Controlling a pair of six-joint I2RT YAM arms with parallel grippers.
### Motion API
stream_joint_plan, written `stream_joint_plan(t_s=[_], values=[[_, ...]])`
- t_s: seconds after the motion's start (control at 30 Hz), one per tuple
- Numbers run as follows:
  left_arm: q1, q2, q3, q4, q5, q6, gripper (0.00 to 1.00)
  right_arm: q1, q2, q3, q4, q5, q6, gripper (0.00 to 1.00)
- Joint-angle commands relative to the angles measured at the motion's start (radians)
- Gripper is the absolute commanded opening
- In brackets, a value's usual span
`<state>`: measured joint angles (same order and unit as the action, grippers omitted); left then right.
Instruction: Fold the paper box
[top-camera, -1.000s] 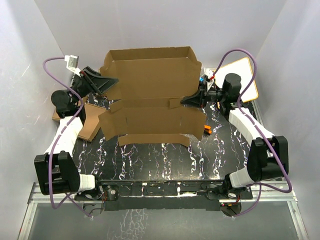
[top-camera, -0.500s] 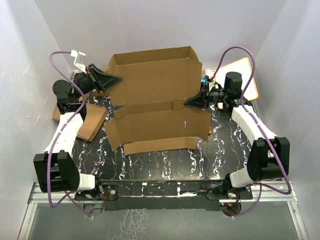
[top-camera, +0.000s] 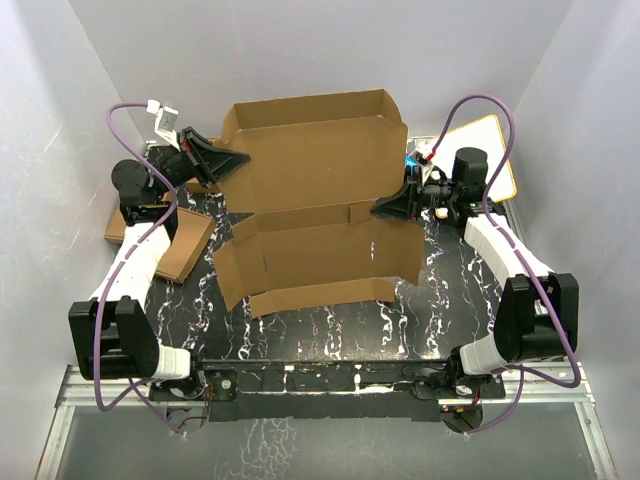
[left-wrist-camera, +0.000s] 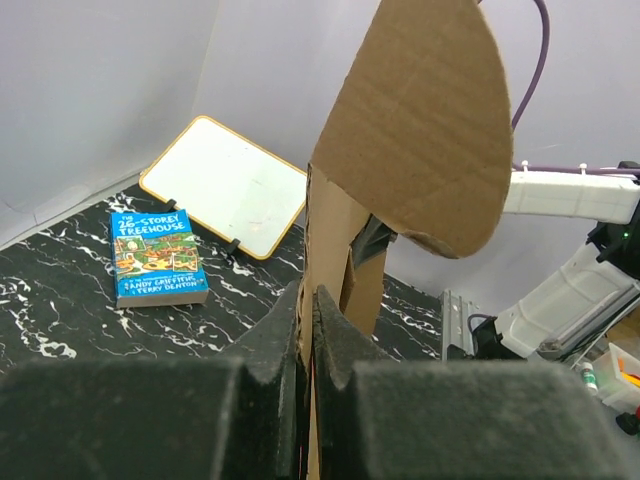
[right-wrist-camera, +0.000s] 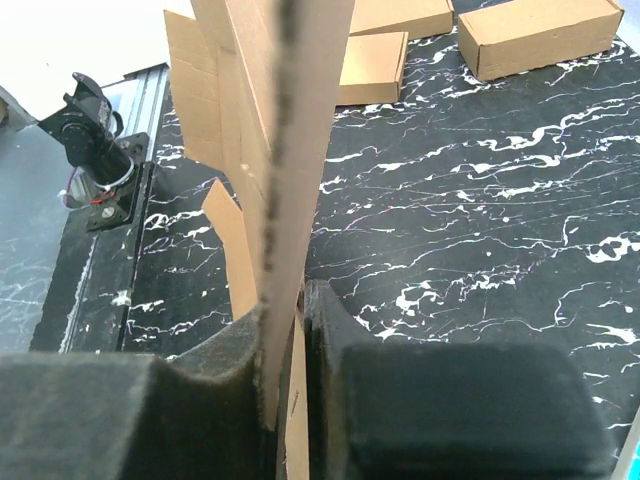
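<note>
While both claws pinch it, the paper box (top-camera: 315, 190) hangs partly unfolded over the middle of the table (top-camera: 320, 330). Its far panel stands nearly upright toward the table's far edge, with short side walls raised. Its near panel slopes down toward the table's near edge and ends in a narrow front flap. Whether that flap touches the black marbled top cannot be told.

The left gripper (top-camera: 243, 157) sits above the table's far-left part, clamped tight on the left edge of the box. In the left wrist view its dark fingers (left-wrist-camera: 270, 340) squeeze the cardboard edge, and a rounded flap rises above them. The right gripper (top-camera: 378, 207) is over the table's right side, closed narrowly on the box's right edge where the two panels meet. The right wrist view shows the sheet edge-on between the pads (right-wrist-camera: 330, 320).

A blue book (left-wrist-camera: 158, 257) lies on the table's far-right part, just beside a whiteboard (left-wrist-camera: 225, 185) at the far-right corner. Smaller cardboard boxes (right-wrist-camera: 545, 35) rest along the table's left side.
</note>
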<state>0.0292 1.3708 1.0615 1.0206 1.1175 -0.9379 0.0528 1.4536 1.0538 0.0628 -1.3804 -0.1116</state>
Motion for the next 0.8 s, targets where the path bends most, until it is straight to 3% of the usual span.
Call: stream_joint_plan(t_s=[0.0,0.33,0.37,0.43,0.63,0.67,0.77], values=[[-0.019,-0.035,-0.04,0.09,0.016,-0.002,0.0,0.005,-0.023,-0.059,0.257,-0.05,0.126,0.16],[-0.019,-0.007,-0.067,0.255,0.022,-0.101,0.0,0.008,0.003,-0.084,0.307,-0.041,0.156,0.32],[-0.02,-0.007,-0.069,0.258,0.021,-0.103,0.0,0.008,0.005,-0.084,0.313,-0.042,0.159,0.3],[-0.018,-0.007,-0.069,0.257,0.021,-0.104,0.0,0.007,0.008,-0.084,0.318,-0.051,0.166,0.09],[-0.019,-0.02,-0.079,0.241,0.02,-0.079,0.0,0.002,-0.007,-0.082,0.282,-0.03,0.138,0.08],[-0.019,-0.024,-0.08,0.238,0.019,-0.073,0.0,-0.005,-0.012,-0.08,0.247,-0.017,0.096,0.1],[-0.019,-0.043,-0.093,0.237,0.017,-0.053,0.0,-0.024,-0.029,-0.056,0.082,0.029,-0.076,0.35]])
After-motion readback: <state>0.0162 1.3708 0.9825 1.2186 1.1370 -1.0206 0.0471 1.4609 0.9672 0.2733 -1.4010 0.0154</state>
